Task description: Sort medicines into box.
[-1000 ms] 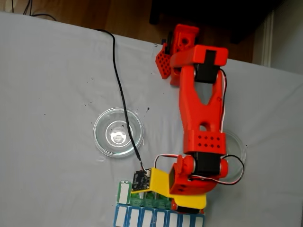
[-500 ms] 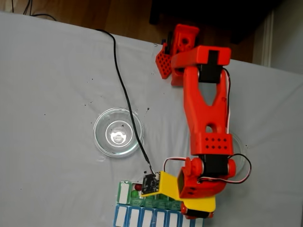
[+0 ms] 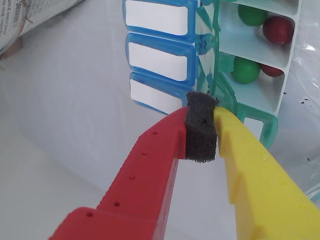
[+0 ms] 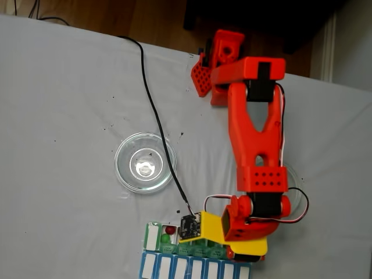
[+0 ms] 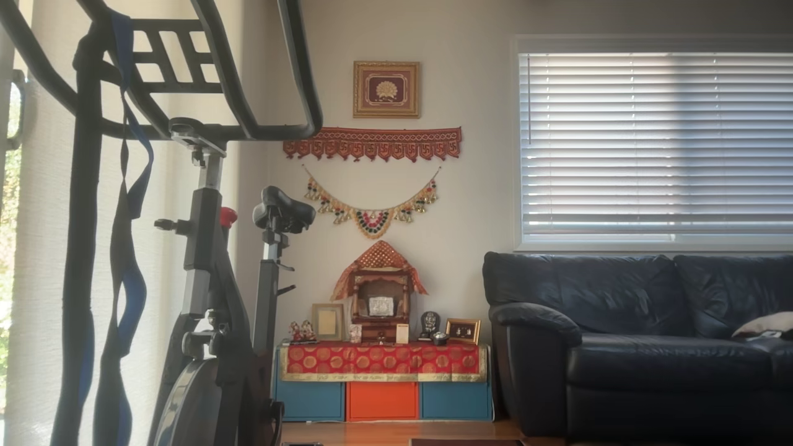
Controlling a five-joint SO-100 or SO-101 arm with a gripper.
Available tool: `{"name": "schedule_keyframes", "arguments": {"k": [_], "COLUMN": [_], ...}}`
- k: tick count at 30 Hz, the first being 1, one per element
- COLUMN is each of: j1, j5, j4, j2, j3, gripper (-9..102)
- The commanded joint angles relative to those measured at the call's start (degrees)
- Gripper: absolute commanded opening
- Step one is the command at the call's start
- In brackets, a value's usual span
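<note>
Medicines (image 3: pixel 246 70) sit in the open compartments of the box (image 3: pixel 280 95), upper right of the wrist view: we see green and dark red balls paired. Pincer (image 3: pixel 202 131) is clenched, with only its dark foam pad between red and yellow fingers, lower centre. Blue-and-white organiser (image 3: pixel 159 60) lies beside the box.

Table in pale grey cloth (image 4: pixel 64 116)
On it rest a clear glass dish (image 4: pixel 145 162), the green-lidded box (image 4: pixel 152 236), a blue-and-white organiser row (image 4: pixel 174 266) and the arm's red base (image 4: pixel 218 58).
</note>
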Motion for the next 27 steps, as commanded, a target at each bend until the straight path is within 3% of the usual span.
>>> {"name": "schedule_keyframes", "arguments": {"k": [1, 27], "j1": [-1.14, -1.49], "j5": [-0.88, -1.23], "j4": [0.18, 5.36], "j2": [5.62, 3.52], "j3": [-2.02, 2.37], "gripper": [1, 1]}}
